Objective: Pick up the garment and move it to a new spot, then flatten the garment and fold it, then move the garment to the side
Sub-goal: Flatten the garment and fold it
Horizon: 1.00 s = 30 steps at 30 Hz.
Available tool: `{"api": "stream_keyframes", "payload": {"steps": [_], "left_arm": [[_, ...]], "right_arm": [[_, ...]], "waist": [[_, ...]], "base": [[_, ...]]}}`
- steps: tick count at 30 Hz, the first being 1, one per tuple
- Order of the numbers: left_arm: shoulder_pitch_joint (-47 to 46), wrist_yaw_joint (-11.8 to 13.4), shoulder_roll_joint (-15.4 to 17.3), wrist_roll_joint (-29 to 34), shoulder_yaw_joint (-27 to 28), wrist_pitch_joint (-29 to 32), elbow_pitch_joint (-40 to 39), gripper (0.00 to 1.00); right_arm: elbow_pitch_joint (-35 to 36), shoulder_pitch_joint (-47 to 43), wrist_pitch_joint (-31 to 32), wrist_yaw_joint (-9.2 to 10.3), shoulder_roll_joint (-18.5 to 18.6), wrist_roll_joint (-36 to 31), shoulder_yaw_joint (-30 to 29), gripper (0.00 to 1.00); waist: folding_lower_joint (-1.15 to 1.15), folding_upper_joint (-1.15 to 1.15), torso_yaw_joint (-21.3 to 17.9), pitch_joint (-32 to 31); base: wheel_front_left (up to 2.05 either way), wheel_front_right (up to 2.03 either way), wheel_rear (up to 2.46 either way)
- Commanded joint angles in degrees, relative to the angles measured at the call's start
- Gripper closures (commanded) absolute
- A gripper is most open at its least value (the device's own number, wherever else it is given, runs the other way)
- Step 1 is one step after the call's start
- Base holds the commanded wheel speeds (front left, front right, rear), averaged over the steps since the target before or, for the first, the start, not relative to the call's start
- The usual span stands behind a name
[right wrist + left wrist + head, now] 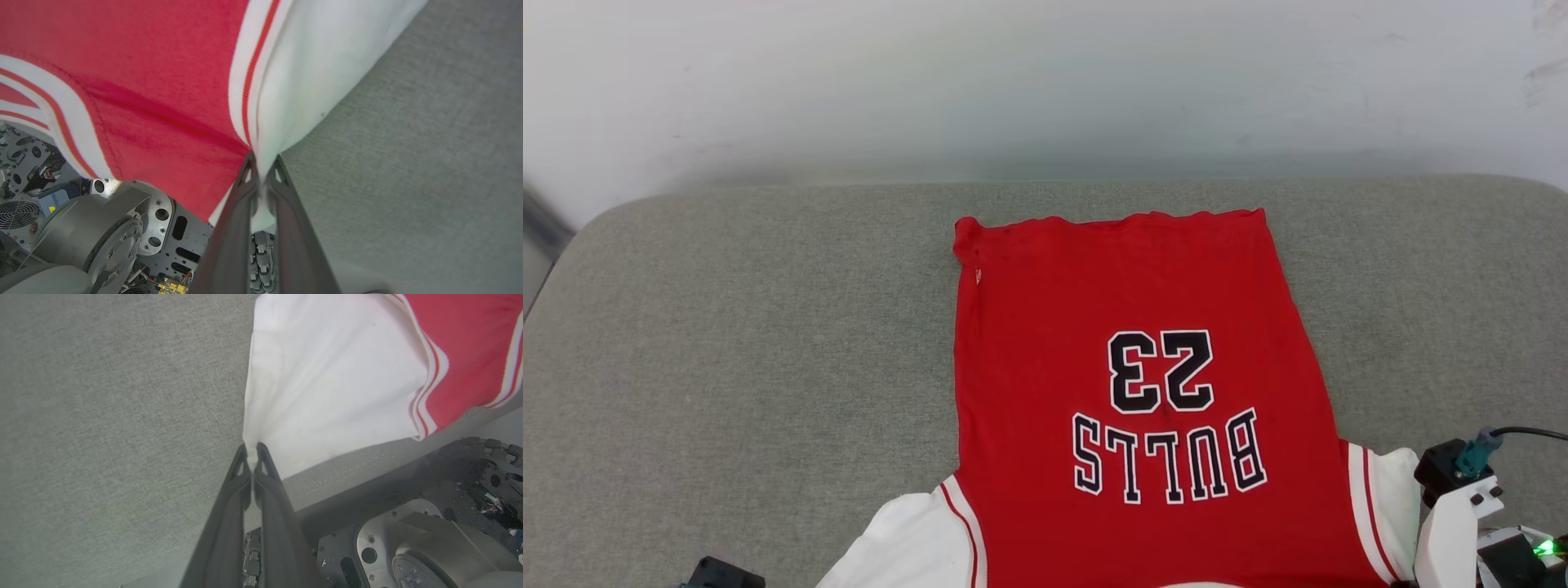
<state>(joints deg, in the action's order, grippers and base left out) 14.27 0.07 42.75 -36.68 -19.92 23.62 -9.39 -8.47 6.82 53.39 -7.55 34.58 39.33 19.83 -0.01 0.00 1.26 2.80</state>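
Garment (1127, 327) held at its near end: the left hand (252, 447) clamps the corner of one white sleeve, the right hand (263, 161) grips the other beside its striped trim, seemingly to draw the cloth flat. Beyond, the red body lies print-up on the grey worktop (768, 327), hem farthest away.

- Garment (1143, 367): the neck end, nearest both end effectors, was cut off by the head view's lower edge, and both white sleeves partly so.
- Left end effector (251, 448): the pinched sleeve corner was hidden between its closed fingers.
- Right end effector (263, 162): likewise at the sleeve seam.
- Small tag (978, 276), at the hem corner farthest from the end effectors: too small to read.
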Motion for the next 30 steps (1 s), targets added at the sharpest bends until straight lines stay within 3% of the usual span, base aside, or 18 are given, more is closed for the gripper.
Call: {"api": "stream_keyframes", "payload": {"steps": [1,8,9,10,17,22,30], "left_arm": [[0.9,0.5,0.5,-0.2,0.2,0.4,-0.3,1.0],[0.0,0.1,-0.4,-0.8,-0.3,0.2,-1.6,1.0],[-0.1,-0.2,-0.4,-1.0,-0.6,0.6,-1.8,1.0],[-0.2,-0.4,-0.5,-1.4,-0.8,0.8,-2.1,1.0],[-1.8,-0.7,-1.1,-1.2,-1.5,1.3,-5.8,1.0],[-3.2,-0.4,-0.4,-0.3,-1.7,2.4,-10.9,1.0],[-8.0,-1.9,-0.8,2.1,-3.7,3.9,-17.1,1.0]], "right_arm": [[0.8,-1.8,0.6,0.11,-0.1,-0.8,-1.2,1.0],[6.0,-5.1,3.3,0.1,-2.2,-2.6,-4.6,0.98],[7.1,-5.1,3.9,0.1,-1.7,-2.9,-4.8,0.16],[7.6,-5.2,4.9,0.1,-1.3,-2.9,-5.0,0.0],[15.3,-2.0,10.5,0.09,-1.1,-0.2,-11.3,0.0],[20.1,4.9,15.1,0.09,-3.1,-0.8,-17.4,0.0],[18.5,21.2,26.1,0.09,-7.3,-6.3,-22.8,0.0]], "waist": [[0.01,0.0,0.0,0.1],[0.01,0.0,-0.3,0.7],[0.01,0.0,-0.3,0.9],[0.01,0.0,-0.3,1.1],[0.01,0.0,1.2,4.2],[0.01,0.0,3.8,8.5],[0.01,0.0,10.9,18.1]], "base": [[0.0,0.0,0.0],[0.0,0.0,0.0],[0.0,0.0,0.0],[0.0,0.0,0.0],[0.0,0.0,0.0],[0.0,0.0,0.0],[0.0,0.0,0.0]]}}
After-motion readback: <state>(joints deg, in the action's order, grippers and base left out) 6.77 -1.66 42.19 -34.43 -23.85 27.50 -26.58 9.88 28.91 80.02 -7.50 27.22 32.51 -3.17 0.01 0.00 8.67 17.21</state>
